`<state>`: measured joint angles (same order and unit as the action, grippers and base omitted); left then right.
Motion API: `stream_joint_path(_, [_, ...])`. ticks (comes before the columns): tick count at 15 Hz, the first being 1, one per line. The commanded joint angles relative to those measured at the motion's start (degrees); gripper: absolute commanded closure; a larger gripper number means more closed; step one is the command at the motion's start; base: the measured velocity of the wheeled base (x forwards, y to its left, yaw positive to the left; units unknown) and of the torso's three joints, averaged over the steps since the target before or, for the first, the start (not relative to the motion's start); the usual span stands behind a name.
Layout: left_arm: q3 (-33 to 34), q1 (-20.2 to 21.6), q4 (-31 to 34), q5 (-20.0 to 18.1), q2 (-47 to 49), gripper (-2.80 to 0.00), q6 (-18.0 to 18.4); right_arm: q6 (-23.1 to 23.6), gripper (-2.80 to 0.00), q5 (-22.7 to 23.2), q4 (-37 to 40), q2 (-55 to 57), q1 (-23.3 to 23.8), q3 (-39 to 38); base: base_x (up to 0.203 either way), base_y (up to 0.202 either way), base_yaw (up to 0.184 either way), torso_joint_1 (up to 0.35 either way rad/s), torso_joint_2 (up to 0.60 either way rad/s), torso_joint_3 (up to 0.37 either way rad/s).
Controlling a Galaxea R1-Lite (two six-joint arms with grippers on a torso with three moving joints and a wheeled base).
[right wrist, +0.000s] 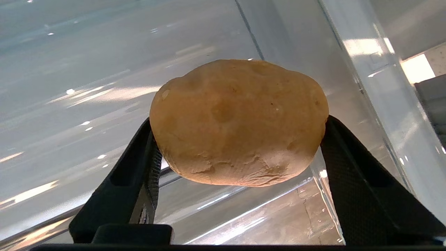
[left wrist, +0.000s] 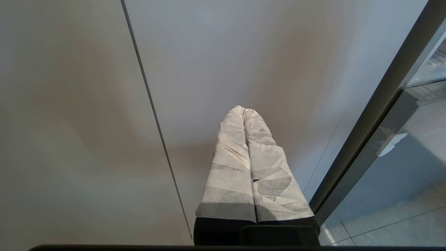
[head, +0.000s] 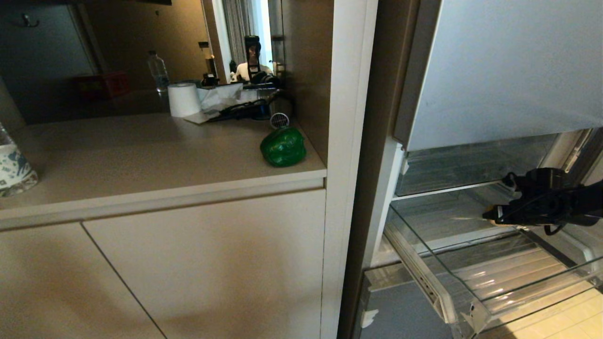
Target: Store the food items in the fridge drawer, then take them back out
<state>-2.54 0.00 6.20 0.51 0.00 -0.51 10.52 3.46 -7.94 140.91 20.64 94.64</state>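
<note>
At right of the head view, the black right gripper (right wrist: 240,146) clamps a tan-brown rounded potato (right wrist: 238,122) over the clear ribbed fridge drawer (head: 471,282).
Glossy green bell pepper (head: 282,147) sits on the beige counter (head: 141,155); the left gripper's (left wrist: 245,118) taped fingers press together; no writing seems legible.

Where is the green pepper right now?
The green bell pepper sits on the beige counter, at its right end beside the white cabinet panel, in the head view, left of the open fridge drawer.

- One green bell pepper (head: 283,147)
- One tan potato (right wrist: 238,122)
- One open fridge drawer (head: 476,287)
- One white paper roll (head: 183,99)
- One clear bottle (head: 158,71)
- Two grippers: right gripper (right wrist: 238,153), left gripper (left wrist: 244,113)
</note>
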Motion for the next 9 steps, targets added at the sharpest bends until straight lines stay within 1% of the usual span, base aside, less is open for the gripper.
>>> stream_joint_path(1, [0.0,0.0,0.0,0.0,0.0,0.0,0.0,0.1,0.0,0.1,0.0,-2.1,0.0,-1.6,0.0,0.0,0.0,0.0,0.0,0.0])
stream_joint_path(9, [0.0,0.0,0.0,0.0,0.0,0.0,0.0,0.7,0.0,0.1,-0.3,-15.2,-1.4,-16.0,0.0,0.0,0.0,0.0,0.0,0.0])
